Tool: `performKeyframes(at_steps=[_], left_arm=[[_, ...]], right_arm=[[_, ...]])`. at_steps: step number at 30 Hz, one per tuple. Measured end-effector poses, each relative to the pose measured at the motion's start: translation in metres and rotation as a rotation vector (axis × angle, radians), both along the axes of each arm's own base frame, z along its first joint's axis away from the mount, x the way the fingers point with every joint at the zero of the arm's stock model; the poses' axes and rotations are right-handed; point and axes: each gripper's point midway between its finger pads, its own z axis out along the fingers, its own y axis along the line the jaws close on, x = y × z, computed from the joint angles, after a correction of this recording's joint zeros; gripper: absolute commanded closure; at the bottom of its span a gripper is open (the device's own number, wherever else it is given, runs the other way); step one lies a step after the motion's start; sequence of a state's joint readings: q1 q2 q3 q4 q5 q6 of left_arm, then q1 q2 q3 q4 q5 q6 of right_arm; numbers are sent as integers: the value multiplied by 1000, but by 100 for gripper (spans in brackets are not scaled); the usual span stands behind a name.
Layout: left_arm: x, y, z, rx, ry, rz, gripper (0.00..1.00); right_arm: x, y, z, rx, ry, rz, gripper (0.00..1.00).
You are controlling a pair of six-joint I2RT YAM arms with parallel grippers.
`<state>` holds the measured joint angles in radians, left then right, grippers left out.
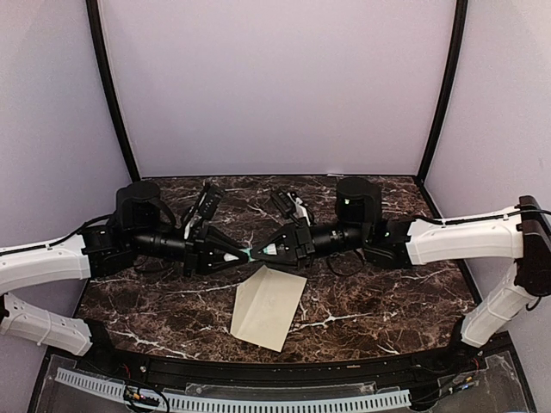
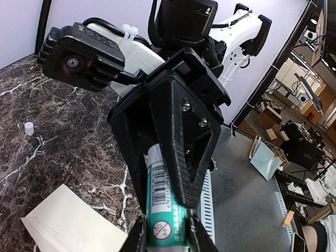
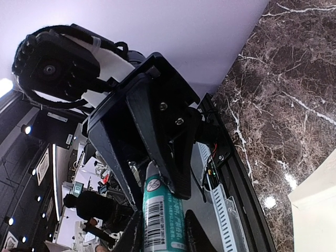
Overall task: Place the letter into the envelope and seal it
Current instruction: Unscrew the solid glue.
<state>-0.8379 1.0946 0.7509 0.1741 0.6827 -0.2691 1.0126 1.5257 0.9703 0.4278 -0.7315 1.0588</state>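
Observation:
The cream envelope [image 1: 267,305] lies flat on the dark marble table, just in front of where the two arms meet. No letter shows in any view. A green glue stick [image 1: 250,253] hangs level above the table between both grippers. My left gripper [image 1: 243,255] is shut on one end of it, and my right gripper [image 1: 258,251] is shut on the other end, tip to tip. In the left wrist view my fingers flank the glue stick [image 2: 165,210], with an envelope corner [image 2: 68,220] below. The right wrist view shows the glue stick [image 3: 160,215] between my fingers.
A small white cap [image 2: 29,127] stands on the marble to the right. Black frame posts rise at the back corners of the table [image 1: 387,292]. A slotted white cable duct [image 1: 258,400] runs along the near edge.

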Motion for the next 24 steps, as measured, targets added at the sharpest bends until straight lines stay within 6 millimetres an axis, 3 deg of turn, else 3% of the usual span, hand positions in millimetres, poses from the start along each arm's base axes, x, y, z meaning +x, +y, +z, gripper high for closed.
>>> performKeyframes(at_steps=[1, 2, 4, 8, 12, 17, 20, 24], left_arm=[[0, 0, 0, -1, 0, -2, 86], [-1, 0, 0, -1, 1, -5, 67], [-1, 0, 0, -1, -1, -5, 47], [4, 1, 0, 4, 8, 30, 23], [11, 7, 2, 17, 28, 92, 15], [33, 24, 1, 59, 104, 211, 15], [53, 39, -20, 116, 195, 285, 18], [71, 48, -70, 230, 355, 331, 24]], right_arm=[[0, 0, 1, 3, -1, 1, 84], [0, 0, 1, 3, -2, 2, 85], [1, 0, 1, 4, -6, -2, 85], [6, -2, -2, -1, -7, -31, 86], [14, -10, -7, -29, -30, -74, 86], [29, -24, -18, -142, -125, -167, 87], [40, -32, -28, -240, -185, -220, 87], [52, -45, -47, -386, -242, -287, 87]])
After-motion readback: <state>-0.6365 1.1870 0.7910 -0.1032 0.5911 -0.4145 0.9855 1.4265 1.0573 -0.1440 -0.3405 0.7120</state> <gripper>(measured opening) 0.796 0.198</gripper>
